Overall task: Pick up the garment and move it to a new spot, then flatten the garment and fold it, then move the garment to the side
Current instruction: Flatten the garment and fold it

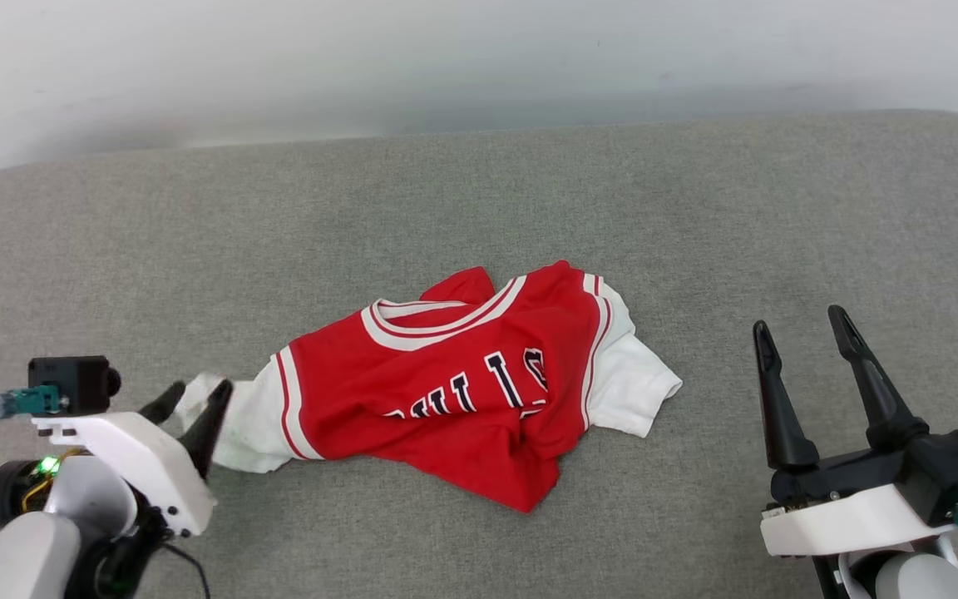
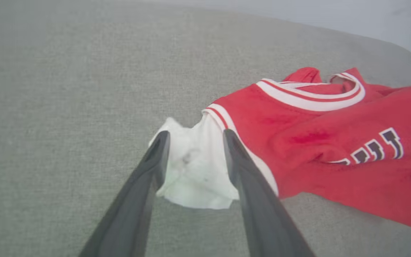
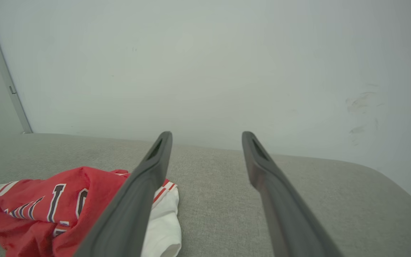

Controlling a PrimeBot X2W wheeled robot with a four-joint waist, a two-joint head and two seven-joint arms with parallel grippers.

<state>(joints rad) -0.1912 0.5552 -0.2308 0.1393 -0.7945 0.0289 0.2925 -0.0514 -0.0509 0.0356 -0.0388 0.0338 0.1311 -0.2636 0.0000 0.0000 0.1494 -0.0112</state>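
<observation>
"Left gripper (image 2: 194, 135) was raised above the near left of the grey woven-fabric cushion (image 1: 479, 191), its two dark fingers parted, one on either side of the white short sleeve (image 2: 194, 178). It pinched nothing, as far as I could see."

"And the shirt itself?"

"That red jersey-style T-shirt (image 1: 446, 391) lay crumpled about the cushion's middle, with its chest lettering half buried in a fold. Over the cushion's near right, the right gripper (image 1: 798, 320) hovered with its fingers wide, holding nothing and well apart from the cloth."

"How would it handle, d'you reckon?"

"Light and limp, I'd say. It looked like soft knit with no stiffness, so if you lifted one point the rest would hang and drag. I didn't think it was fragile, and it seemed more likely to bunch on that weave than slide."

"Where would you grab it?"

"The sleeve hem between the left fingers looked handiest. For flattening I'd have wanted both shoulders, either side of the striped collar (image 1: 437, 320). The other sleeve (image 1: 633, 383) lay towards the cushion's right."
</observation>
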